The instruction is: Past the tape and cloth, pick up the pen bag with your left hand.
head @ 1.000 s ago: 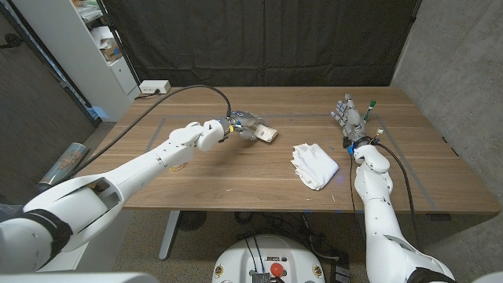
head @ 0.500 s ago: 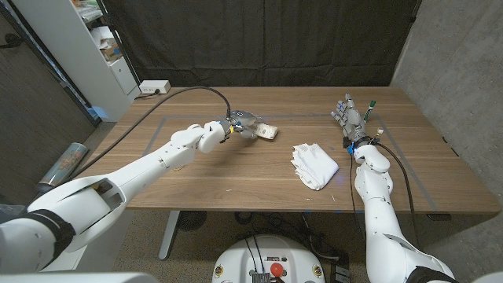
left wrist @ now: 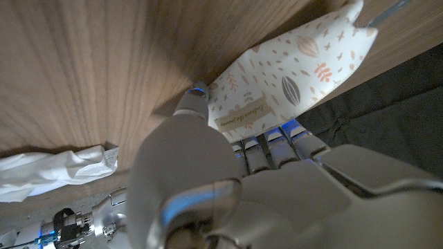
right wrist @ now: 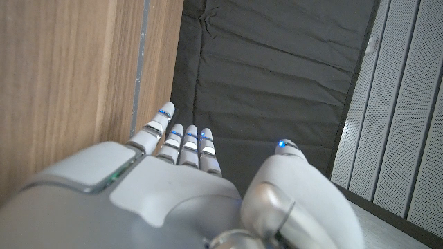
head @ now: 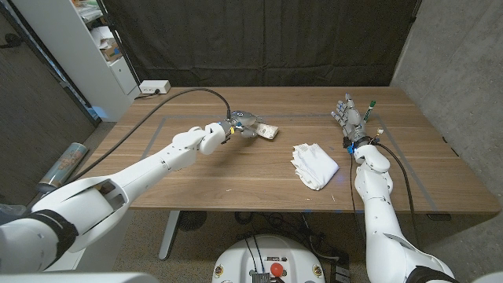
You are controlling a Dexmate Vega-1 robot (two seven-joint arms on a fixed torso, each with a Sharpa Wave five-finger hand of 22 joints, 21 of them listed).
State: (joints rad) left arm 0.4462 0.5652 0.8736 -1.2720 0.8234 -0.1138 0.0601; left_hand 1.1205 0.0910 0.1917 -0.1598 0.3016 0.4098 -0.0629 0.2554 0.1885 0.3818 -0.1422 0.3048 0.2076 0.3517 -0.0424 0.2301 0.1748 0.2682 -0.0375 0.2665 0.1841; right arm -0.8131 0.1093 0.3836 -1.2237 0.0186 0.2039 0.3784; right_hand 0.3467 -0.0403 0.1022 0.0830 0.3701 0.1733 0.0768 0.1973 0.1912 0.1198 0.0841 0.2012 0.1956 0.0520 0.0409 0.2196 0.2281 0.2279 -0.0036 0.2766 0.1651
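Note:
The pen bag [head: 266, 132], cream with a leaf print, is at the far middle of the table [head: 236, 177]. My left hand [head: 239, 126] is closing around its left end; in the left wrist view the thumb [left wrist: 196, 104] presses one edge of the pen bag [left wrist: 284, 76] and the fingers [left wrist: 266, 149] reach along its other side. The white crumpled cloth [head: 314, 165] lies right of the bag, nearer to me, and the same cloth [left wrist: 52, 169] is apart from the left hand. My right hand [head: 350, 118] stands upright at the far right, fingers apart and holding nothing [right wrist: 187, 187].
A black cable [head: 189, 90] arcs over the table's far left to my left wrist. A white power box [head: 153, 86] sits at the far left corner, with white shelves [head: 94, 47] beyond. Thin cables [head: 376, 140] lie by the right hand. A black curtain [head: 259, 39] hangs behind.
My left hand has crept slightly to the right and further away, and the pen bag has shifted a little with it. The right hand and the cloth have stayed still.

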